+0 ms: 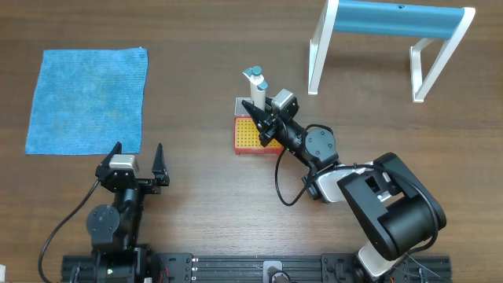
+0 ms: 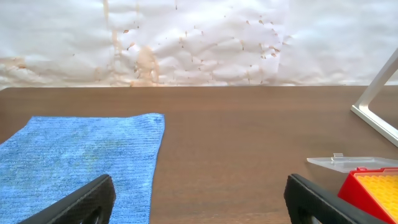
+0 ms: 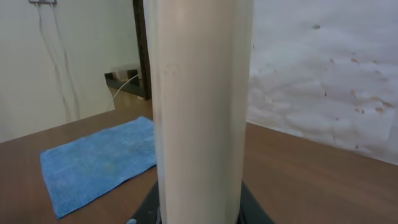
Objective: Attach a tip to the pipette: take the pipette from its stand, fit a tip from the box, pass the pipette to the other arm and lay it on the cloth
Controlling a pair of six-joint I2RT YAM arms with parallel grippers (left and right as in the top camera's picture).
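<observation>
Right now my right tool (image 1: 266, 119) is clamped on the pipette (image 1: 256, 86), holding it upright just over the tip box (image 1: 248, 135) near the middle of the bench (image 1: 204, 204), so I judge the step in hand to be fitting a tip: the pipette is off its stand (image 1: 393, 20), which sits bare at about one o'clock from the box, well apart from it. The box's far end is hidden under my tool and the pipette's lower end with it, so I cannot tell whether a tip is seated yet. In my right wrist view the pipette's pale barrel (image 3: 199, 93) stands straight up the middle. My left tool (image 1: 137, 151) hovers with its fingers spread wide and nothing between them, at about eight o'clock from the box and at the near edge of the cloth (image 1: 88, 101), which lies flat at ten o'clock. Next, I think, the move calls for a straight downward press into one hole of the rack, kept vertical so the tip seats squarely, then a clean lift before swinging toward my waiting left tool. By count: one pipette, one tip box with its clear lid (image 2: 348, 162) folded back, one cloth, one stand, and my two tools.
</observation>
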